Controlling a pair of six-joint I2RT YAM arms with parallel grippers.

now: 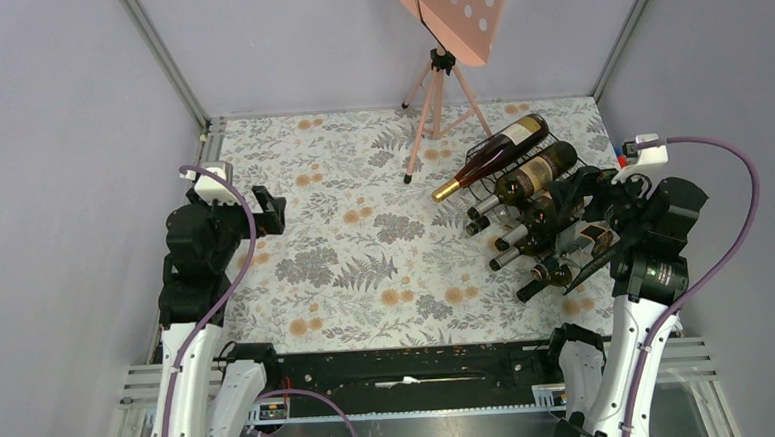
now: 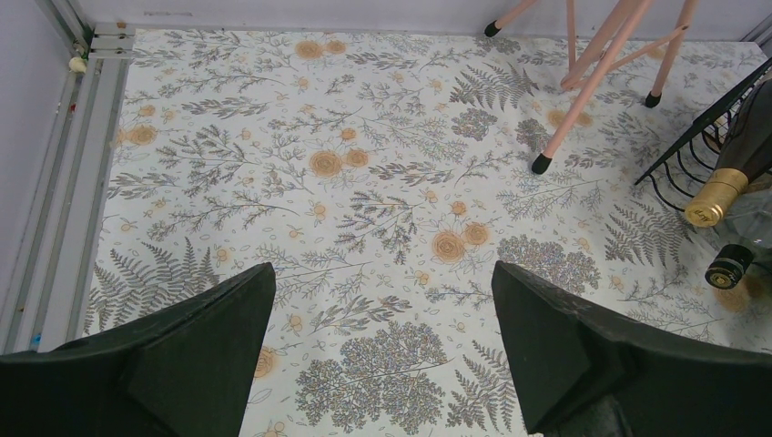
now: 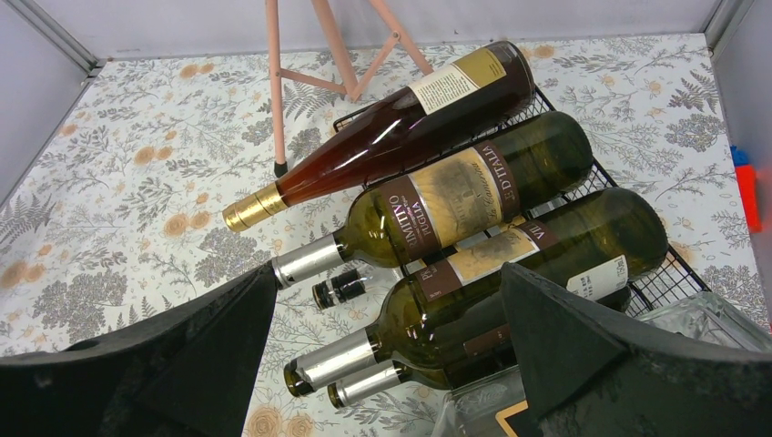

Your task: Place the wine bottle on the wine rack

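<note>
Bottles (image 3: pixel 455 196) lie neck-out in the rack (image 3: pixel 657 284), whose cradles stop them rolling. The top bottle (image 3: pixel 401 127) rests across its upper row, on the desk's (image 2: pixel 364 137) right. Over them the right tool (image 3: pixel 384 271) hangs, fingers apart and empty. The left tool (image 2: pixel 382 269), also apart, waits well aside.

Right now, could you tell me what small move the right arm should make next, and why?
Probably lift the right hand straight up and back from the wine rack. It is open and holds nothing, and every bottle in view, including the gold-capped top bottle, already lies on the rack, so nothing seems left to grip.
</note>
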